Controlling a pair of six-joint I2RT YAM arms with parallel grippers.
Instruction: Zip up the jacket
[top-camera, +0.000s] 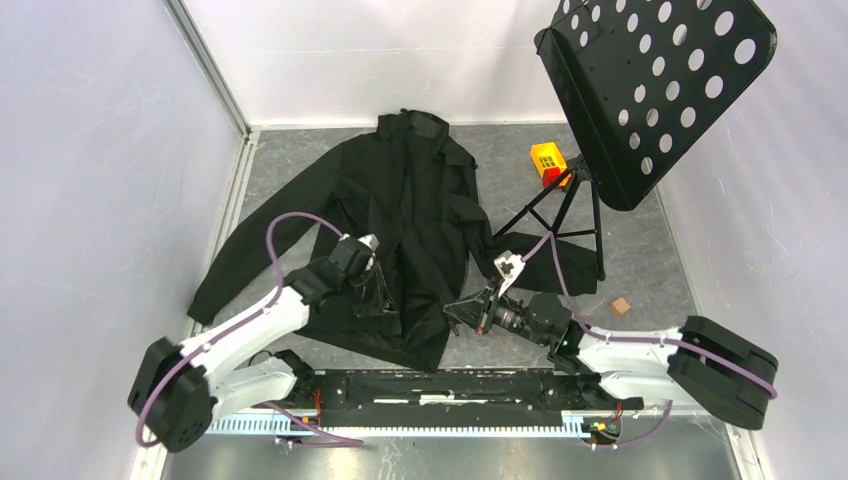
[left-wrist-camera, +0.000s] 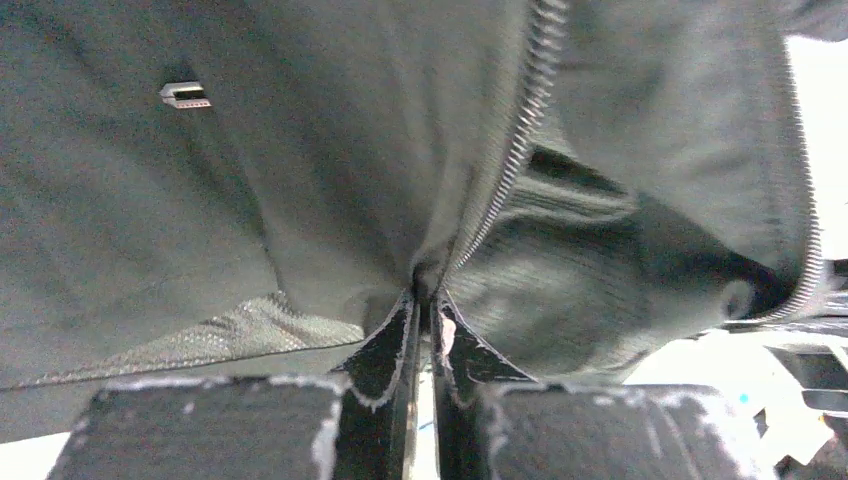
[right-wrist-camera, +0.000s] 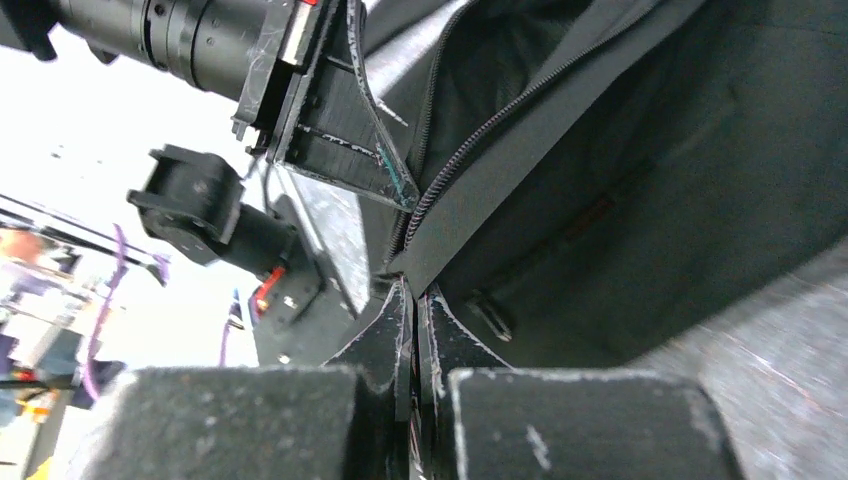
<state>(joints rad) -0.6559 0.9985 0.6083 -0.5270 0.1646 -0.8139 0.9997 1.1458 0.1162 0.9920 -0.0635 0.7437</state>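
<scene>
Jacket (top-camera: 410, 200) lies spread ahead of the arms, front unzipped; left gripper (left-wrist-camera: 425, 300) and right gripper (right-wrist-camera: 412, 295) each pinch a bottom front edge by the zipper teeth (left-wrist-camera: 520, 130), so next probably bring both ends together.

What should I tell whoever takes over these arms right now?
Left gripper: shut on the jacket, pinching its hem by one row of zipper teeth.
Right gripper: shut on the jacket's other front edge.
Jacket lies flat on the table, collar at the far side.
Done: both front edges gripped.
To do: zipper looks unjoined; mate the ends, then close it upward.
</scene>
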